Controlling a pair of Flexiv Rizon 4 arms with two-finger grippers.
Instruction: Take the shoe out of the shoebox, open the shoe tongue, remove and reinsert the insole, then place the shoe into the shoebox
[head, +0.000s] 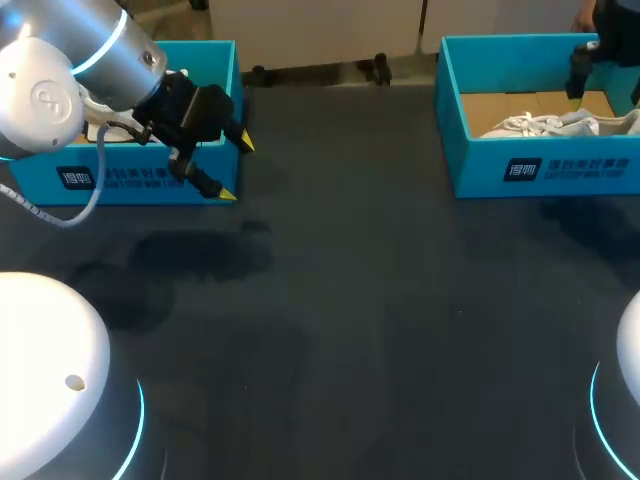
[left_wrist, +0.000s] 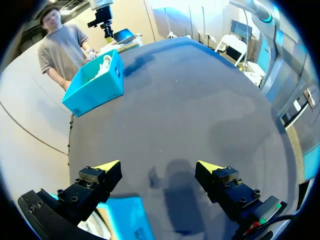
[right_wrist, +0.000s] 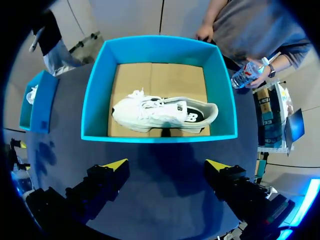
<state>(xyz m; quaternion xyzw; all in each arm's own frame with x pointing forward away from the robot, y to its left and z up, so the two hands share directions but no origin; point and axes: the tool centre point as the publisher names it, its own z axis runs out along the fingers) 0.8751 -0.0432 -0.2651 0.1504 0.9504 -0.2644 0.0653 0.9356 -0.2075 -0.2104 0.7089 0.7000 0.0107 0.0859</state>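
A white sneaker (right_wrist: 160, 114) stands upright on the cardboard floor of a blue shoebox (right_wrist: 160, 139). My right gripper (right_wrist: 166, 165) hangs above it, open and empty, its yellow tips just short of the box's nearest long wall. In the head view this shoebox (head: 540, 168) stands at the back right with the sneaker (head: 560, 124) inside, and my right arm's dark wrist (head: 583, 68) is over its far side. My left gripper (head: 236, 168) is open and empty beside the right front corner of a second blue shoebox (head: 130, 178).
The second shoebox (right_wrist: 37, 102) at the back left also holds a white shoe (right_wrist: 31, 94). From the left wrist, my left gripper (left_wrist: 159, 166) faces across the dark table (left_wrist: 190, 110) toward the far shoebox (left_wrist: 95, 92).
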